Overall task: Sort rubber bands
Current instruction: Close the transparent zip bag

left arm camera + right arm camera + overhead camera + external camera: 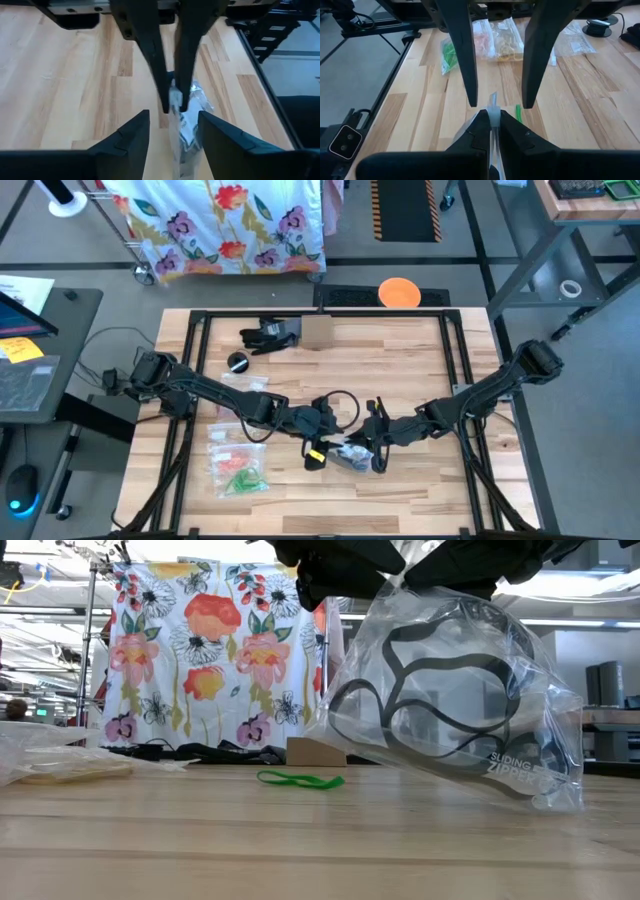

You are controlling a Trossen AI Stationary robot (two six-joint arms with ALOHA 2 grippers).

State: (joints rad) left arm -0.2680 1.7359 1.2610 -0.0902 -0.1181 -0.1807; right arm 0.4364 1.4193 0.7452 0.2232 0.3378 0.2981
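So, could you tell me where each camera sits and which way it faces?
High: overhead, looking down; both arms meet at the bag.
Low: table height, facing the room; arms above, green rubber band on tabletop.
Left wrist: behind open left gripper, facing right gripper pinching the bag.
Right wrist: the reverse.
All share the bag.

Lab: framed workbench [400,500], concrete floor [420,255]

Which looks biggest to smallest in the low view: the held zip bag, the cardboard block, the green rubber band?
1. Zip bag, though nearest the camera.
2. Cardboard block and green rubber band look alike; unranked.
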